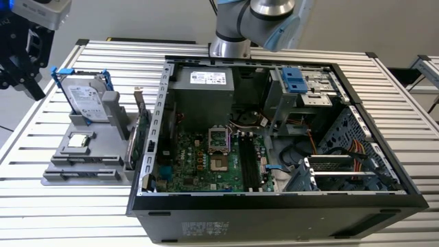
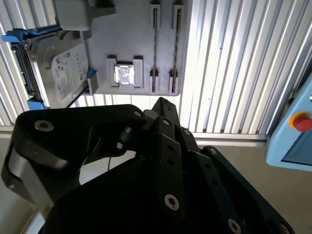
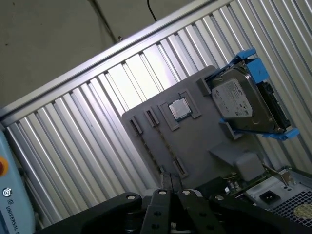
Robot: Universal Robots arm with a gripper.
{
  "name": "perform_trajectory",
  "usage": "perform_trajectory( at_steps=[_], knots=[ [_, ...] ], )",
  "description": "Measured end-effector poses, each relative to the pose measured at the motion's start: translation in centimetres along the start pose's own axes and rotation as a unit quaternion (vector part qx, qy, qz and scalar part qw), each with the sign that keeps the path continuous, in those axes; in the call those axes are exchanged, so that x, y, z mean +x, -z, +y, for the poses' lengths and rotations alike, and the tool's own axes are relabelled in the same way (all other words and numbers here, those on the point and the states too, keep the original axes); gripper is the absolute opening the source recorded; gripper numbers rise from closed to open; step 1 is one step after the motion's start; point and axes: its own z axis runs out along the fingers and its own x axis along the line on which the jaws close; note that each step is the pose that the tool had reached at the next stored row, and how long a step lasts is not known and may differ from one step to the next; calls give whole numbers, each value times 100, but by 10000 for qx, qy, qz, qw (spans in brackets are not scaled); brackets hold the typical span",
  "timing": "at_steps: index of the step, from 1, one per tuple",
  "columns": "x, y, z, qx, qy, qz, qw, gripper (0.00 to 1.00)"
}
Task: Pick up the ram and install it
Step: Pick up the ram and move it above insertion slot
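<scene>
- The gripper (image 3: 169, 183) is hanging in the air above the parts. Its fingers (image 3: 163, 184) are pressing close together, clenched on nothing and touching nothing.
- In the exterior view the gripper (image 1: 24, 88) is hovering at the exterior view's left edge, above and just beyond the hard drive (image 1: 88, 100).
- The gray tray (image 2: 122, 29) is lying below it on the slatted table (image 2: 229, 63).
- The ram (image 2: 155, 46) is sitting on edge in one of the tray's narrow slots. In the second wrist view it is showing as a thin dark strip. A second such strip is running just beside it; whether that is another stick cannot be told.
- A square processor chip (image 2: 124, 74) is resting in a pocket just beside those slots, between them and the hard drive, which is leaning upright in blue rails.
- The open computer case (image 1: 274, 198) is standing at the exterior view's right of the tray, its motherboard (image 1: 199, 159) facing up.
- A green expansion card (image 1: 141, 135) is standing between the tray and the case wall.
</scene>
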Motion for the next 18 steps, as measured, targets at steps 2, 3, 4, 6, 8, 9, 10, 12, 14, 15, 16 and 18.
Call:
perform_trajectory(
  at_steps=[2, 3, 4, 6, 8, 9, 10, 12, 14, 15, 16, 18],
  knots=[
    [0, -1, 0, -1, 45, 2, 10000, 0],
    [0, -1, 0, -1, 72, 3, 10000, 0],
    [0, -2, 0, -2, 109, 5, 9999, 0],
    [0, -3, 0, -4, 215, 10, 9998, 0],
    [0, -5, 0, -5, 356, 17, 9994, 0],
    [0, -6, -1, -5, 441, 20, 9990, 0],
    [1, -6, -1, -4, 539, 23, 9985, 0],
    [0, -9, 0, 2, 717, 28, 9974, 0],
    [0, -13, -1, 4, 890, 32, 9960, 0],
    [0, -15, -1, 4, 983, 36, 9951, 0],
    [1, -16, -1, 4, 1075, 40, 9942, 0],
    [0, -19, -1, 2, 1259, 48, 9920, 0]
  ],
)
